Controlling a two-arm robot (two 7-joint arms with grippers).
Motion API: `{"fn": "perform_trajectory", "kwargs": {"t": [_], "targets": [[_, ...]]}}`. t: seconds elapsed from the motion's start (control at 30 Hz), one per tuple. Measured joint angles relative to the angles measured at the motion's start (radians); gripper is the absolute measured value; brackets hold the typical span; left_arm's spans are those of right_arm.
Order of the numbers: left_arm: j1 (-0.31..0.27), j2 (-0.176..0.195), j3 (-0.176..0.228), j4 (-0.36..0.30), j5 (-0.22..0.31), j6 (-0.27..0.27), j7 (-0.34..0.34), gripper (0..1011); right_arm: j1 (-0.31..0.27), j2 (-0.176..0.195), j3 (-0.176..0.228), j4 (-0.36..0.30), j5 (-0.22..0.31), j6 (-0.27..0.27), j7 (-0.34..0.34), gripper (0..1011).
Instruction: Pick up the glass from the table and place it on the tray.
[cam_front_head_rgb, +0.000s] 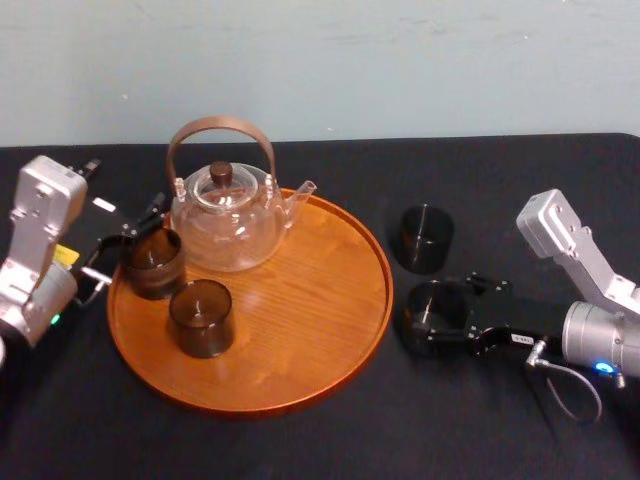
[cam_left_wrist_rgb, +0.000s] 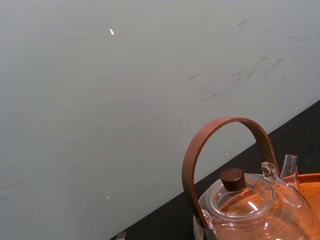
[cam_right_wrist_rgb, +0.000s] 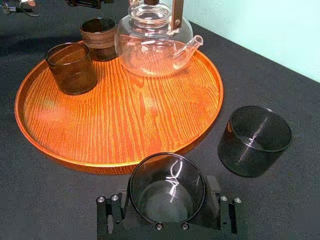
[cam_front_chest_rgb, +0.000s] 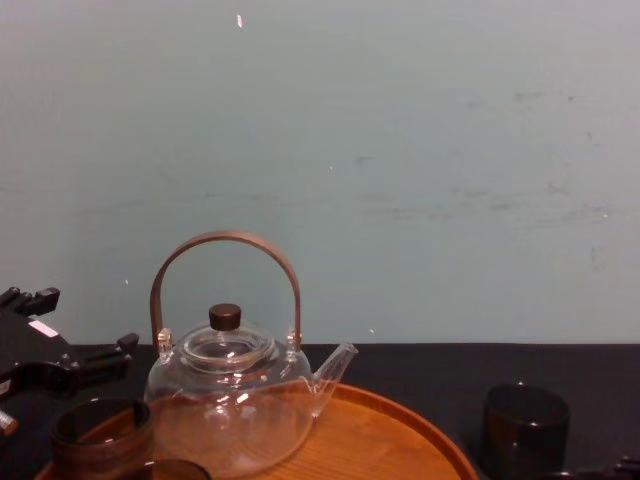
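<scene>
Holding the right gripper's (cam_front_head_rgb: 432, 318) jaws open around the glass, down on the bench (cam_front_head_rgb: 480, 180) just right of the tray (cam_front_head_rgb: 300, 330), off its rim. Sitting close to a second dark glass (cam_front_head_rgb: 426, 237) farther back on the bench. Holding the left gripper's (cam_front_head_rgb: 135, 242) jaws spread wide at the tray's left rim, beside a brown cup (cam_front_head_rgb: 153, 265). Carrying also another dark cup (cam_front_head_rgb: 201, 318) and a glass teapot (cam_front_head_rgb: 225, 220) on the tray.
</scene>
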Motion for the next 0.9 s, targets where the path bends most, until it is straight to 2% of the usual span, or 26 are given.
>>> {"fn": "perform_trajectory", "kwargs": {"t": [0.1,0.73,0.9], "targets": [[0.0,0.0,0.0,0.0,0.0,0.0,0.0,1001,0.0,0.0,0.001,0.0,0.001,0.0,0.0,903],[0.0,0.0,0.0,0.0,0.0,0.0,0.0,1001,-0.002,0.001,0.003,-0.001,0.003,0.0,0.0,901],[0.0,0.0,0.0,0.0,0.0,0.0,0.0,1001,-0.014,0.018,0.017,-0.024,0.017,-0.009,0.003,901]]}}
